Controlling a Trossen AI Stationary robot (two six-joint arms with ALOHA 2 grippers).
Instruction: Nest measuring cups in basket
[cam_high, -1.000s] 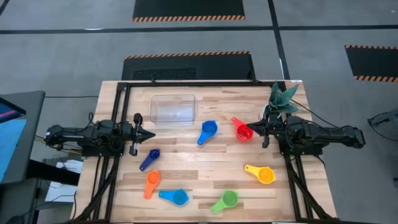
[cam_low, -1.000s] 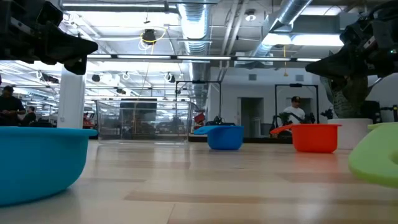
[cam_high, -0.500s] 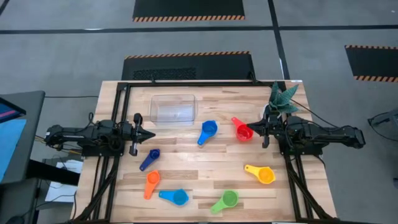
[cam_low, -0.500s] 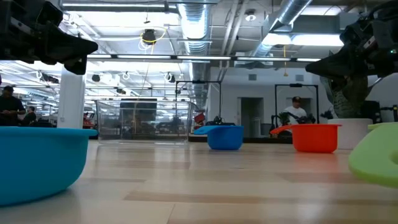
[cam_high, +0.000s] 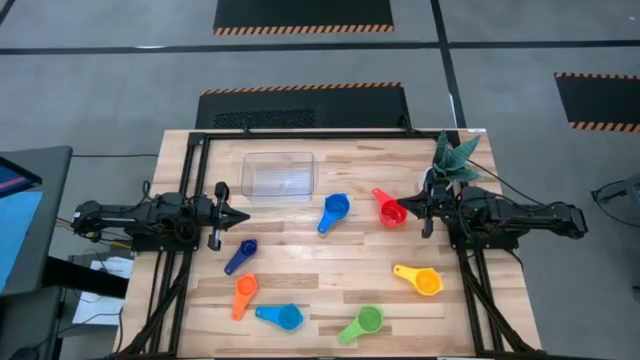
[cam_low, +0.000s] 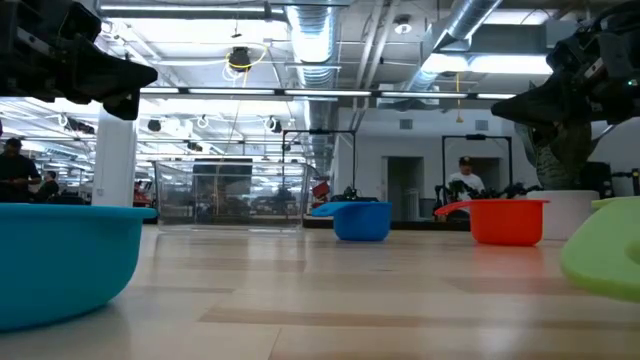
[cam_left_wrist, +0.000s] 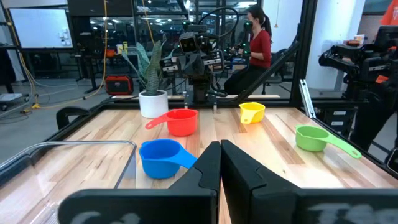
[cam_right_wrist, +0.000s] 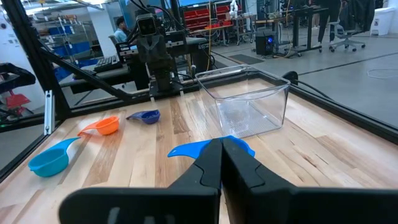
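Overhead view of wooden table (cam_high: 330, 270) w/ two arms at rest on opposite sides.

Left gripper (cam_high: 243, 214): fingers pressed together, holding nothing, above the table's left edge, just off the clear basket's near-left corner. Right gripper (cam_high: 404, 207): fingers likewise together, empty, tips well above the red cup's height, not touching it.

Basket (cam_high: 280, 175): clear rectangular tray at rear centre-left of table, no cup in it.

Cups, seven visible, all lying loose on the tabletop, none nested:
- blue cup (cam_high: 335, 211), centre, just right of basket's front corner, handle toward front-left.
- red cup, right of the blue one, handle toward rear-left.
- dark blue cup (cam_high: 240, 255), smallest, front of the left gripper.
- orange cup (cam_high: 243, 294), nearer the front, below the dark blue.
- light blue cup (cam_high: 282, 316), front edge, just right of orange.
- green cup (cam_high: 363, 322), front edge, right of centre.
- yellow cup (cam_high: 420, 279), right side, betw. red and green.

Potted plant (cam_high: 453, 158) w/ white pot stands at rear right corner, behind the right arm. Low view: a person (cam_low: 463, 178) in the room beyond.
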